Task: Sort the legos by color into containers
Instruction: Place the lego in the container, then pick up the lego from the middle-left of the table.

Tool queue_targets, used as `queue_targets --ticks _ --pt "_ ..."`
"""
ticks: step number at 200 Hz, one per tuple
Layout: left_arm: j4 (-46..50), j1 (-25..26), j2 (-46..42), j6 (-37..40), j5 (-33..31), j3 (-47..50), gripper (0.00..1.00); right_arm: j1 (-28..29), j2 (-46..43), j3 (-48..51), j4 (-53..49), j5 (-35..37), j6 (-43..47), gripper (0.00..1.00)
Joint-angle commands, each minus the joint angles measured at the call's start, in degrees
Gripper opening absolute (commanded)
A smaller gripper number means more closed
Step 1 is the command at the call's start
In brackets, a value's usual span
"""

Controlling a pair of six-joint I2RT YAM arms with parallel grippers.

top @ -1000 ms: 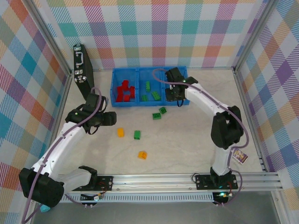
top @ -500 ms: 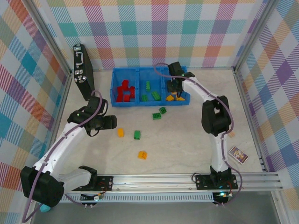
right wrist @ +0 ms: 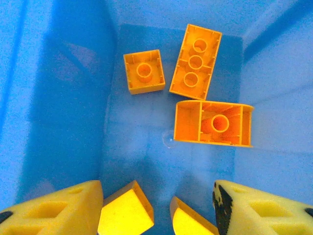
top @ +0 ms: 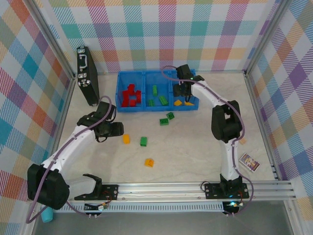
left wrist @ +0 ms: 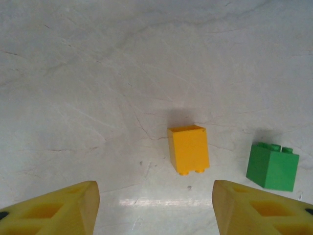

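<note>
The right gripper [right wrist: 156, 210] has swung over the right-hand bin of the blue plastic three-bin tray [top: 146, 108] and spread its jaws, so its load now lies among the orange studded bricks [right wrist: 195, 61] on that bin's floor. The left gripper [left wrist: 154, 208], jaws spread and empty, has crept above the yellow-orange plastic brick [left wrist: 188, 149] on the pale table [left wrist: 73, 73]. That brick looks like the next pick, with four other loose bricks [top: 143, 141] unsorted.

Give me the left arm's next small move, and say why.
Probably ease the left gripper forward and down until its open fingers straddle the orange brick, then close. The brick lies loose on the table just ahead of the gap, and the green brick sits apart to its right, out of the way.
</note>
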State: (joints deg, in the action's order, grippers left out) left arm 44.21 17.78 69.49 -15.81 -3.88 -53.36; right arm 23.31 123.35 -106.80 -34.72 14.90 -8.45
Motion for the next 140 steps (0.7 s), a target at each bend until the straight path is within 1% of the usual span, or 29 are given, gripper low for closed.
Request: queue_targets --ticks 1,40,73,109,140 --pt "-4.43 -0.73 2.72 -1.91 1.32 1.17 0.60 0.07 -6.12 1.27 1.62 -1.92 0.82 0.63" --pt "-8.60 -0.38 8.92 -2.73 3.06 1.77 0.58 0.07 -11.84 5.17 2.39 -2.52 1.67 0.65" --pt "-9.80 1.53 13.76 -3.15 2.66 1.63 0.58 -0.01 -16.12 8.74 3.83 -3.48 2.42 0.68" --pt "-11.05 3.74 17.01 -3.92 2.18 2.34 0.58 0.07 -18.87 10.98 4.55 -3.34 3.22 0.70" --pt "-11.54 5.10 19.07 -4.58 2.65 2.73 0.57 0.07 -18.77 10.10 2.85 -1.81 3.50 0.71"
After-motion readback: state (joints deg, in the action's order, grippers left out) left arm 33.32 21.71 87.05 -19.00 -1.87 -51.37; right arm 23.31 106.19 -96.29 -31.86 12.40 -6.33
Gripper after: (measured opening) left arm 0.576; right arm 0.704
